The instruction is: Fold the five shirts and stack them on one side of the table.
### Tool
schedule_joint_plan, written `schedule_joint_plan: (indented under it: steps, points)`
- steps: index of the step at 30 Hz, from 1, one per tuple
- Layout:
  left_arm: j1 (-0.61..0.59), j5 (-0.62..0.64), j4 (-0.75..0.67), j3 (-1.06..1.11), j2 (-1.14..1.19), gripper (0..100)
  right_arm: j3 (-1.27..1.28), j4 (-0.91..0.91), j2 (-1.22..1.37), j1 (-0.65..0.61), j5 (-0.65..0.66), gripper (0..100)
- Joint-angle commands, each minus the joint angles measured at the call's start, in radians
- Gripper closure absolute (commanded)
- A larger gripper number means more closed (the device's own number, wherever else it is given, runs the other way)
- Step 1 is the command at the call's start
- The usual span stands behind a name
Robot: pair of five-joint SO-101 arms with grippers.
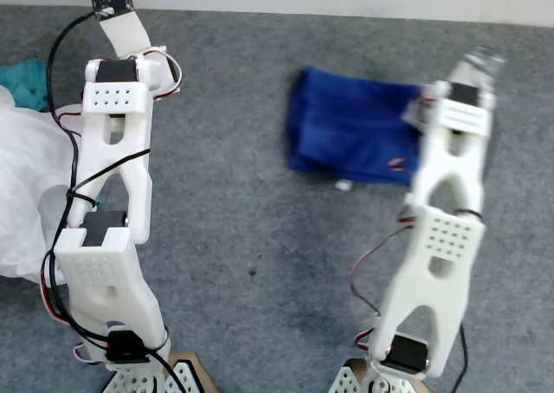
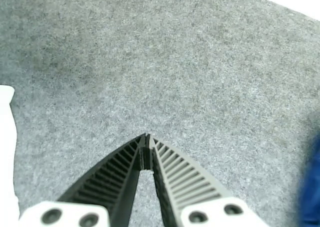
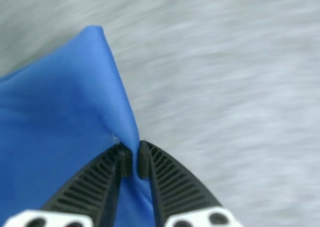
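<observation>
While the right end effector (image 3: 131, 156) pinches the blue shirt (image 3: 55, 137) edge | left end effector (image 2: 146, 143) clenched over grey table (image 2: 150, 57)

The blue shirt (image 3: 60, 127) is fine-meshed matt cloth; the table (image 2: 150, 62) is rough, fuzzy felt.

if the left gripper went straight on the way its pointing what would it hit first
Most likely just the bare grey table cover. The left gripper, shut, points at open felt; the blue shirt lies off to one side of that line. Depth is unclear.
</observation>
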Motion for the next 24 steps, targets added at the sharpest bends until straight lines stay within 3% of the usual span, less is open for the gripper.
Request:
schedule_joint_plan:
  steps: [1,17,24]
  points:
    - [0.035,0.014,-0.003,0.007,-0.062,99,-0.059,-0.002,-0.042,0.173,0.012,99.2]
    - [0.188,0.012,-0.003,0.165,-0.064,99,-0.071,0.136,-0.041,0.722,0.005,99.2]
    - [0.217,0.012,0.003,0.197,-0.073,99,-0.074,0.272,-0.051,0.855,0.086,99.2]
